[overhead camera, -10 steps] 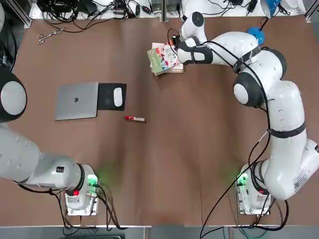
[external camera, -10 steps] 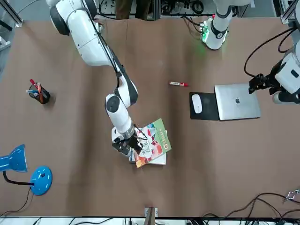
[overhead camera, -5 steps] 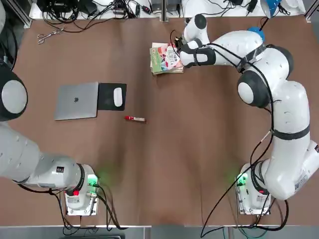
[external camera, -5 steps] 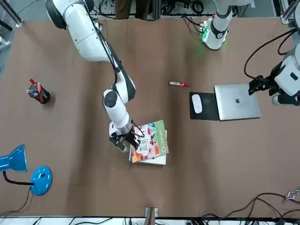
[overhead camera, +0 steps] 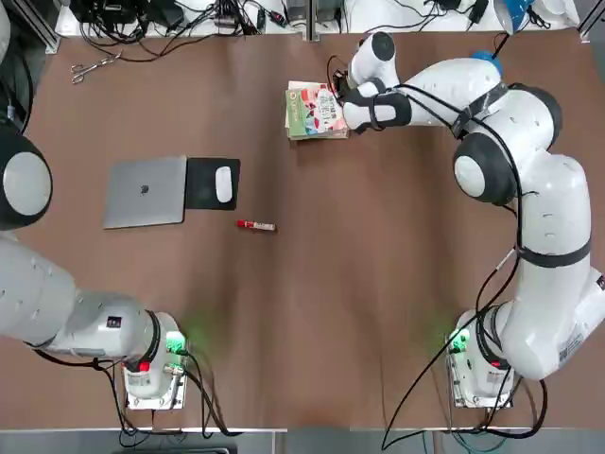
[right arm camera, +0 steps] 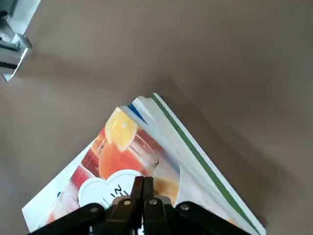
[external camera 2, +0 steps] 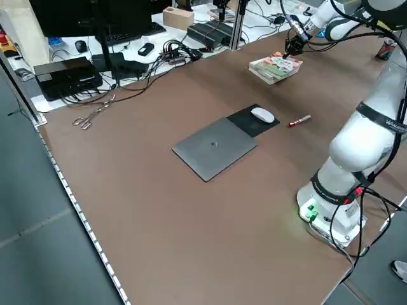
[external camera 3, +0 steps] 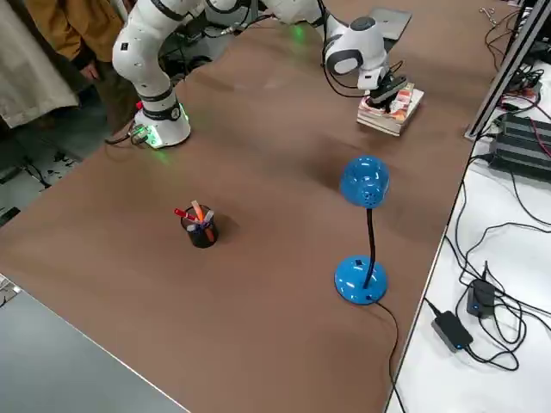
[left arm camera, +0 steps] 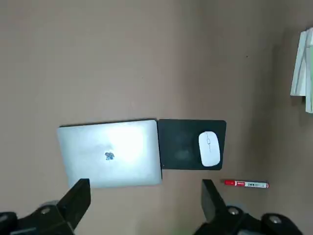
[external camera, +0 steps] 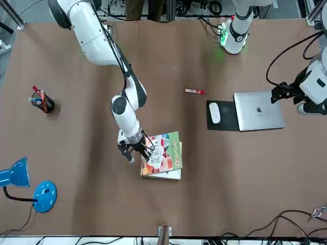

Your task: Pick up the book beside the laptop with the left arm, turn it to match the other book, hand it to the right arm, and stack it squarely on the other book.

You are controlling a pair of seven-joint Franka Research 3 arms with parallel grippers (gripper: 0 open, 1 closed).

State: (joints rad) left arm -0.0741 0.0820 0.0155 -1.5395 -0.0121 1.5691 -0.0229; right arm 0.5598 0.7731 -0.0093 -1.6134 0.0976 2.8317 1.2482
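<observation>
Cream floral paperback book (overhead camera: 315, 108) lay on the thicker white book (external camera: 168, 175) at the tabletop's far edge, its cover pressed from above by the closed right tool (external camera: 141, 152). We judged that lifting away carelessly could drag it askew; the left tool (left arm camera: 144, 196) hung wide open and empty above the silver-grey laptop (overhead camera: 146, 192).

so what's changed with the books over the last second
The right claw, shut and pressing down on the book, has swung it from skewed to nearly square on the other book. The left claw stays open above the laptop; the mouse and marker have not moved.
</observation>
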